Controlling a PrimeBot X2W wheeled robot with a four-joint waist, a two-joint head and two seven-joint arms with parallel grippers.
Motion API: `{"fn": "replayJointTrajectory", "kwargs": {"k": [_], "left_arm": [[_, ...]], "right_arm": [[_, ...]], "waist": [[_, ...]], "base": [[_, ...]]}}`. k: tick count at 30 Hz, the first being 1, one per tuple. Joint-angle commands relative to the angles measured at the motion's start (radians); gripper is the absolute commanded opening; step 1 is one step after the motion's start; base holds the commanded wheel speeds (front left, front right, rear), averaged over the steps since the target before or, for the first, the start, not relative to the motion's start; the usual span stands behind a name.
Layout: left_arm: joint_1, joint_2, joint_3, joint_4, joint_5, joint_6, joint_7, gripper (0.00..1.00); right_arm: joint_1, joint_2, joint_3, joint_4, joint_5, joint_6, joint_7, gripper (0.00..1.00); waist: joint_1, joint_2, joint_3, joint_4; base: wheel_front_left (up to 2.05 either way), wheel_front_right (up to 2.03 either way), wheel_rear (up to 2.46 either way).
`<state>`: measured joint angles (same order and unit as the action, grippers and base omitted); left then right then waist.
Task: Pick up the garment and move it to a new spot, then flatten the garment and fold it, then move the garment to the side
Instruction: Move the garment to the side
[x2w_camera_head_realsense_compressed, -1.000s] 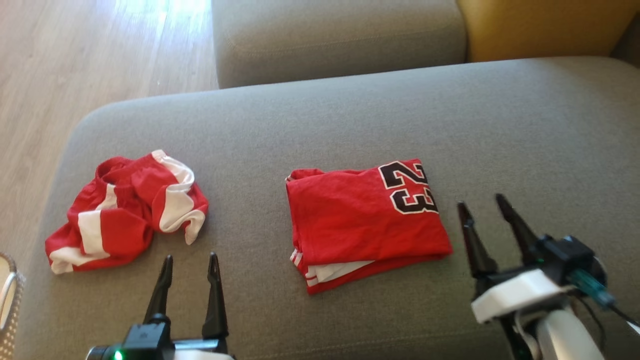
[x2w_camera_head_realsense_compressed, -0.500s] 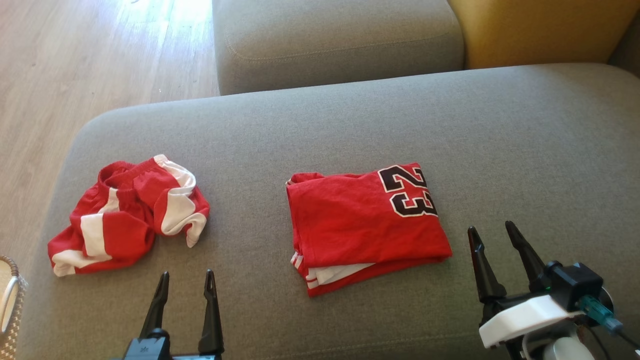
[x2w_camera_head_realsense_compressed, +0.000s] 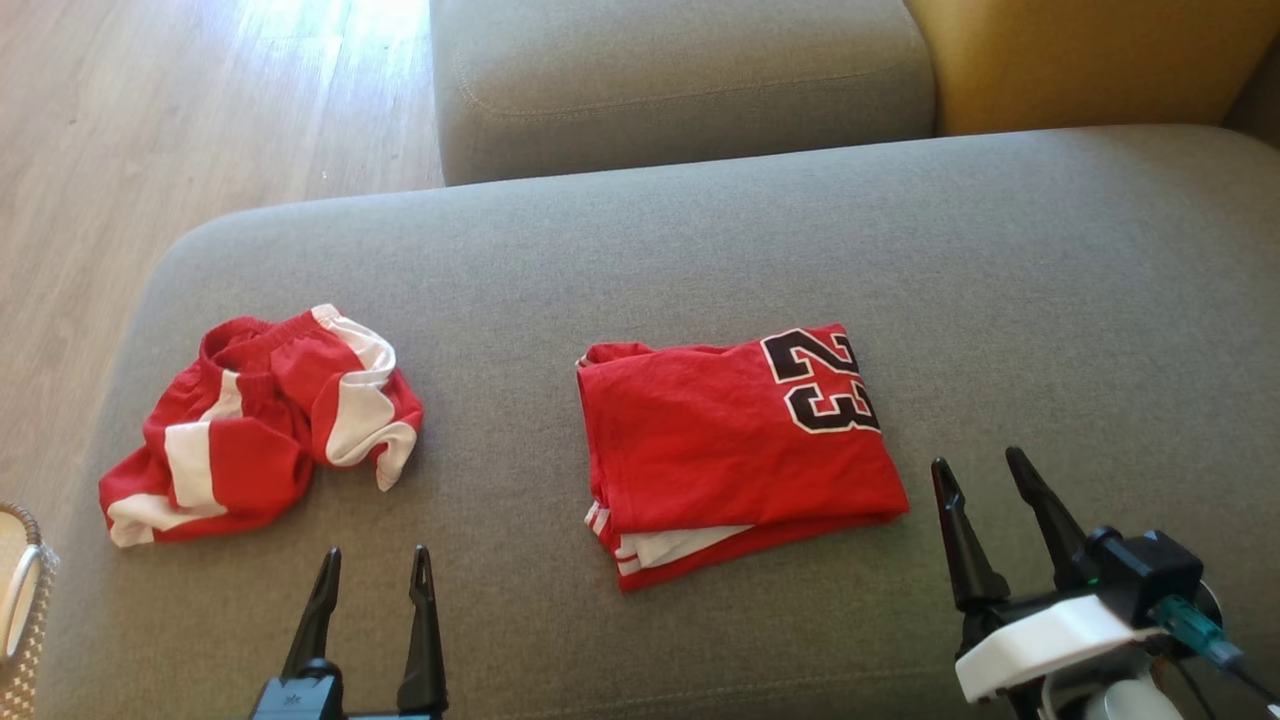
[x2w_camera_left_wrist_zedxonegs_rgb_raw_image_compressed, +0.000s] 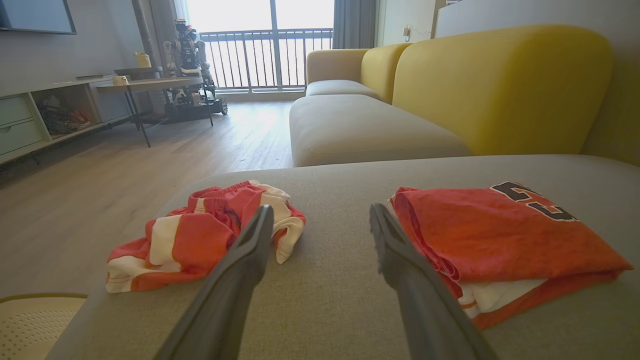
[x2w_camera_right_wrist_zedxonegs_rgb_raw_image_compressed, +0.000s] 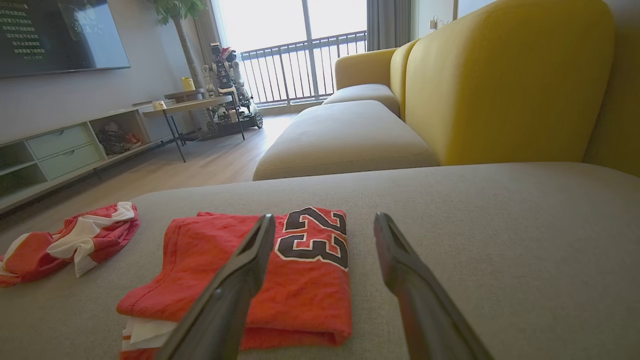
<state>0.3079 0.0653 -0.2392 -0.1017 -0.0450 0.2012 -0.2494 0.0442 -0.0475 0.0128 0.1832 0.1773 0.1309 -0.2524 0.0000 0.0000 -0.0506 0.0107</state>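
- Both jaws stand wide and empty. The left gripper (x2w_camera_head_realsense_compressed: 377, 552) hangs low over the cushion (x2w_camera_head_realsense_compressed: 700, 250), and the right gripper (x2w_camera_head_realsense_compressed: 975, 458) is just right of the jersey (x2w_camera_head_realsense_compressed: 735, 440).
- Against a second ago, both grippers sit lower and nearer the camera.
- The jersey lies folded mid-cushion, "23" up, unmoved.
- The shorts (x2w_camera_head_realsense_compressed: 260, 420) lie crumpled well to its left, bare cushion between them.
- A basket (x2w_camera_head_realsense_compressed: 20, 610) stands beside the cushion's left edge.

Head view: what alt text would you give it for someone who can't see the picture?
A folded red jersey numbered 23 lies on a grey sofa cushion, with a crumpled red-and-white garment to its left. At the bottom edge the left gripper and right gripper point upward, both open and touching neither garment.
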Motion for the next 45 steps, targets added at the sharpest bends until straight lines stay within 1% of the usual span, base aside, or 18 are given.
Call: {"fn": "replayJointTrajectory", "kwargs": {"k": [1,7,11,14,15,18,22,27,33,35,40,41,42,44,45], "left_arm": [[-0.029,-0.009,0.041,-0.029,0.015,-0.004,-0.012,1.0],[-0.035,-0.01,0.038,-0.021,0.016,-0.012,-0.012,1.0],[-0.047,-0.01,0.028,-0.016,0.021,-0.02,-0.012,1.0],[-0.061,-0.011,0.016,-0.011,0.026,-0.027,-0.012,1.0],[-0.061,-0.011,0.016,-0.011,0.026,-0.027,-0.012,1.0],[-0.086,-0.011,0.0,-0.007,0.03,-0.034,-0.012,1.0],[-0.122,-0.012,-0.019,0.003,0.032,-0.037,-0.012,1.0],[-0.163,-0.013,-0.047,0.015,0.031,-0.038,-0.012,1.0],[-0.205,-0.014,-0.081,0.028,0.025,-0.035,-0.012,1.0],[-0.216,-0.014,-0.091,0.031,0.022,-0.032,-0.012,1.0],[-0.224,-0.015,-0.1,0.038,0.011,-0.023,-0.012,1.0],[-0.226,-0.015,-0.102,0.04,0.009,-0.023,-0.012,1.0],[-0.227,-0.015,-0.105,0.041,0.009,-0.024,-0.012,1.0],[-0.231,-0.015,-0.109,0.042,0.008,-0.024,-0.012,1.0],[-0.232,-0.015,-0.111,0.042,0.008,-0.023,-0.012,1.0]], "right_arm": [[-0.021,-0.003,0.028,-0.036,0.005,0.0,-0.009,1.0],[-0.042,-0.003,0.034,-0.014,0.016,0.0,-0.009,1.0],[-0.1,-0.003,0.03,0.039,0.035,0.0,-0.009,1.0],[-0.169,-0.003,0.024,0.113,0.029,0.0,-0.009,1.0],[-0.169,-0.003,0.024,0.113,0.029,0.0,-0.009,1.0],[-0.262,-0.003,0.001,0.222,0.021,0.0,-0.009,1.0],[-0.405,-0.003,-0.027,0.403,-0.012,0.0,-0.001,1.0],[-0.549,-0.015,-0.031,0.565,-0.055,0.0,0.016,1.0],[-0.65,-0.041,-0.072,0.714,-0.129,0.0,0.029,1.0],[-0.667,-0.039,-0.082,0.753,-0.149,0.0,0.034,1.0],[-0.687,-0.022,-0.048,0.836,-0.138,0.0,0.079,1.0],[-0.69,-0.019,-0.037,0.852,-0.128,0.0,0.093,0.93],[-0.693,-0.017,-0.024,0.863,-0.118,0.0,0.101,0.75],[-0.701,-0.014,-0.002,0.882,-0.099,0.0,0.111,0.2],[-0.705,-0.014,0.007,0.888,-0.091,0.0,0.113,0.0]], "waist": [[0.0,0.0,0.002,0.003],[0.0,0.0,0.015,0.012],[0.0,0.0,0.039,0.021],[0.0,0.0,0.066,0.03],[0.0,0.0,0.066,0.03],[0.0,0.0,0.103,0.04],[0.0,0.0,0.148,0.055],[0.0,0.0,0.197,0.08],[0.0,0.0,0.246,0.112],[0.0,0.0,0.255,0.12],[0.0,0.0,0.263,0.123],[0.0,0.0,0.264,0.122],[0.0,0.0,0.265,0.121],[0.0,0.0,0.265,0.12],[0.0,0.0,0.265,0.12]], "base": [[0.0,0.0,0.0],[0.0,0.0,0.0],[0.0,0.0,0.0],[0.0,0.0,0.0],[0.0,0.0,0.0],[0.0,0.0,0.0],[0.0,0.0,0.0],[0.0,0.0,0.0],[0.0,0.0,0.0],[0.0,0.0,0.0],[0.0,0.0,0.0],[0.0,0.0,0.0],[0.0,0.0,0.0],[0.0,0.0,0.0],[0.0,0.0,0.0]]}}
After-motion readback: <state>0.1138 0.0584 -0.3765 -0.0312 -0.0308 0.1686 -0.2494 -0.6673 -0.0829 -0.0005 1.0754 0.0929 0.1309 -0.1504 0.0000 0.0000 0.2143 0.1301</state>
